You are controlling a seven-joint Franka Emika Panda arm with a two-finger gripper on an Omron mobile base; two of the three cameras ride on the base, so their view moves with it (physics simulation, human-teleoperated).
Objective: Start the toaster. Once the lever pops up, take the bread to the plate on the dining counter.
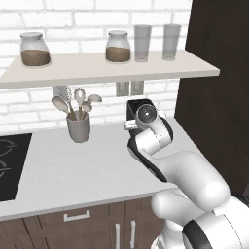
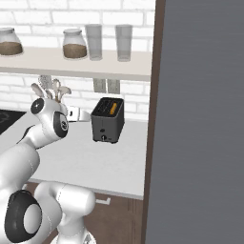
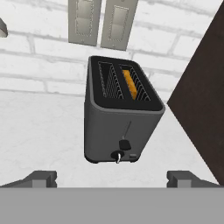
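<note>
The dark grey toaster (image 3: 114, 124) stands on the white worktop (image 3: 35, 127) against the brick wall, beside a tall dark cabinet. The bread (image 3: 130, 84) sits sunk in its right slot, with an orange edge showing; the left slot holds nothing. On the front face a small dark lever (image 3: 125, 144) sits near the low end of a thin track, above a dark knob (image 3: 117, 156). My gripper (image 3: 112, 179) hovers just in front of that face, open, with nothing between its fingertips (image 3: 41, 178). From the right base view the gripper (image 2: 85, 115) is left of the toaster (image 2: 108, 121). The plate and dining counter are out of view.
A grey utensil cup (image 1: 79, 127) with spoons stands left of the toaster, and a black hob (image 1: 9, 165) lies at the far left. A shelf (image 1: 97, 68) with jars and glasses hangs above. The dark cabinet (image 1: 219, 97) walls off the right side. Two wall outlets (image 3: 103, 22) sit behind the toaster.
</note>
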